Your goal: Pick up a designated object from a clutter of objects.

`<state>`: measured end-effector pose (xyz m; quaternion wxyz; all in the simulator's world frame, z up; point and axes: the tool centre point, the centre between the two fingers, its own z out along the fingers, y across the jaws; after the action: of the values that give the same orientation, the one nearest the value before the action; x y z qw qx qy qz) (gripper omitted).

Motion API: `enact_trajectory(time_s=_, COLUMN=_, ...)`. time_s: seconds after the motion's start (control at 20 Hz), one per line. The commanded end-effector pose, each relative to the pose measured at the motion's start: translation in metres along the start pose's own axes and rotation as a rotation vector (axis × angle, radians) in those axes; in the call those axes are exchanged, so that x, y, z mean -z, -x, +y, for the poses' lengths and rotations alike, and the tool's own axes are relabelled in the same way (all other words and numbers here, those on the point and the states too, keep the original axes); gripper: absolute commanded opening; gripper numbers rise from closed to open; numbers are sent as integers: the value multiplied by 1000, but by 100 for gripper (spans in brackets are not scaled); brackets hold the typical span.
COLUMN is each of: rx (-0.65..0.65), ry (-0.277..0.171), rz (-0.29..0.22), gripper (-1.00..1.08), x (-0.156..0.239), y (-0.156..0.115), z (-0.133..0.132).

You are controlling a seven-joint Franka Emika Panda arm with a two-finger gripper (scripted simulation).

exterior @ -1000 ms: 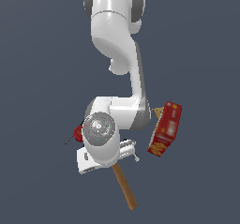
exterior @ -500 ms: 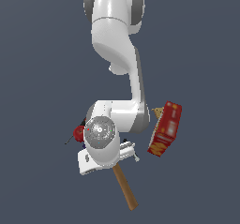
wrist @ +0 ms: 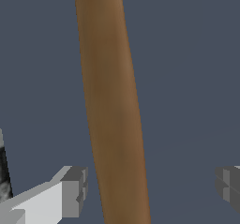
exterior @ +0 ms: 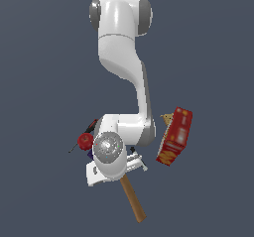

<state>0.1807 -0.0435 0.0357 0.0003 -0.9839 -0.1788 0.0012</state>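
Wrist view: jaws spread wide, hammer handle (wrist: 112,106) seen between the fingertips (wrist: 75,190), untouched.
In the exterior view, the hammer (exterior: 133,199) is seen on the surface beneath the arm, beside the red box (exterior: 174,136).

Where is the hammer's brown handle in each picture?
Exterior view: the hammer handle sticks out from under the arm's wrist, slanting toward the bottom edge, on the exterior view's right.
Wrist view: the handle runs through the whole picture, between the grey fingers, nearer to one.
Shared landmark: the gripper, open over the handle; the exterior view shows only its white body, not the fingers.
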Motion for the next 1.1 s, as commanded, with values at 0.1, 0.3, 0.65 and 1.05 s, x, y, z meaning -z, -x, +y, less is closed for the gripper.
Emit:
enact_trajectory(time_s=0.1, rx=0, ry=1, rz=2, gripper=-100, x=1, y=-1, z=1)
enact_trajectory(time_s=0.3, rx=0, ry=1, rz=2, gripper=-100, x=1, y=-1, z=1)
enact_trajectory(time_s=0.65, rx=2, ry=-1, rz=1, gripper=-100, x=1, y=-2, z=-1)
enact_trajectory(time_s=1.05, rx=2, ry=-1, rz=1, gripper=-100, x=10, y=6, z=-2)
